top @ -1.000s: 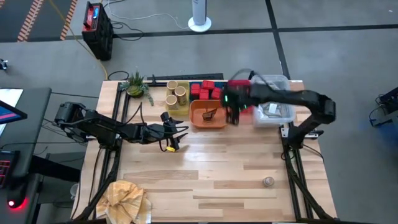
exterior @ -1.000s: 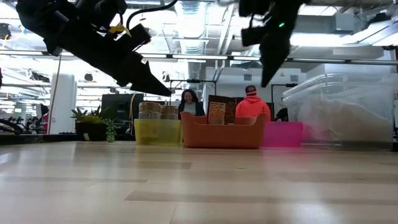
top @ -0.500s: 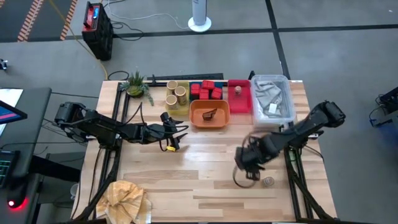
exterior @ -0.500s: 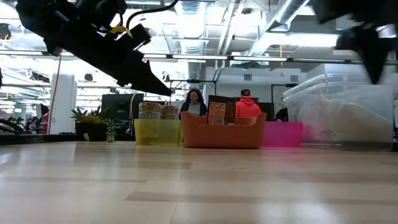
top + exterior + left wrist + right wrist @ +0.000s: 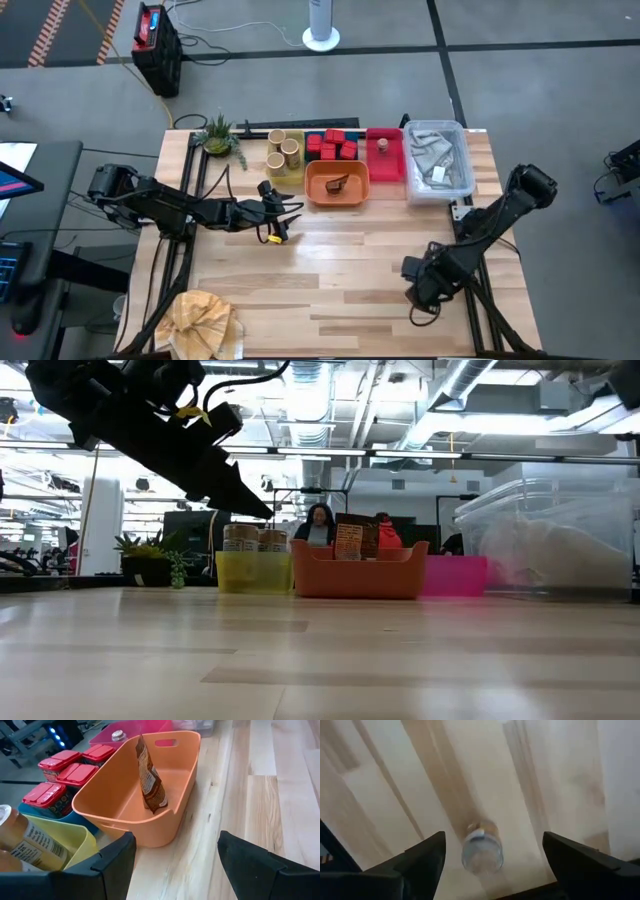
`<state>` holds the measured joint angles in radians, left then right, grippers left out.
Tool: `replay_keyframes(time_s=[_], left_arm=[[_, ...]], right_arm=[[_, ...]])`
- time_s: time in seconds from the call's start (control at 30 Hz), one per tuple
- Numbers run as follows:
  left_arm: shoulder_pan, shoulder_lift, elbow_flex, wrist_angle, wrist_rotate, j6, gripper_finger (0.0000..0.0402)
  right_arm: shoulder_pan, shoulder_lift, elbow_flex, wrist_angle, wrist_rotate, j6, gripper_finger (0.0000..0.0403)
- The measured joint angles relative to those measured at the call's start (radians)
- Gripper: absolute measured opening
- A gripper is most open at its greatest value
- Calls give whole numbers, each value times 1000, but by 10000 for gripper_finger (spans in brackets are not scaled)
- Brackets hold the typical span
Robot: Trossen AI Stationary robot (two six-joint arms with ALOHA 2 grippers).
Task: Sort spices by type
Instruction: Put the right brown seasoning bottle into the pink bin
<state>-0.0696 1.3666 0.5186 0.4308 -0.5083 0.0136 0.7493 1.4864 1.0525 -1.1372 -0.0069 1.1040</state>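
Could knock over the tiny clear silver-topped shaker [image 5: 481, 851] lying between the wide-apart fingers of the right gripper [image 5: 490, 862] if lowered crooked.

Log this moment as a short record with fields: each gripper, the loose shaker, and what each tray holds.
right gripper: open, above the clear shaker on the bare table
left gripper: open, facing the orange tray
orange tray: one brown packet
yellow tray: tan jars
blue tray: red tins
pink tray: one small shaker
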Motion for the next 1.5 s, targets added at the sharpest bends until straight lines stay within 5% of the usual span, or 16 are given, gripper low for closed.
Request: replay_keyframes(time_s=[0.5,0.9,1.23,1.5], left_arm=[[0,0,0,-8,0,1,270],[0,0,0,-8,-1,16,270],[0,0,0,-6,-1,14,270],[0,0,0,7,-1,1,270]], right_arm=[[67,0,-162,198,-99,123,338],[52,0,-226,237,-152,54,212],[-119,0,-174,216,-145,-145,195],[-372,0,-24,73,10,-484,196]])
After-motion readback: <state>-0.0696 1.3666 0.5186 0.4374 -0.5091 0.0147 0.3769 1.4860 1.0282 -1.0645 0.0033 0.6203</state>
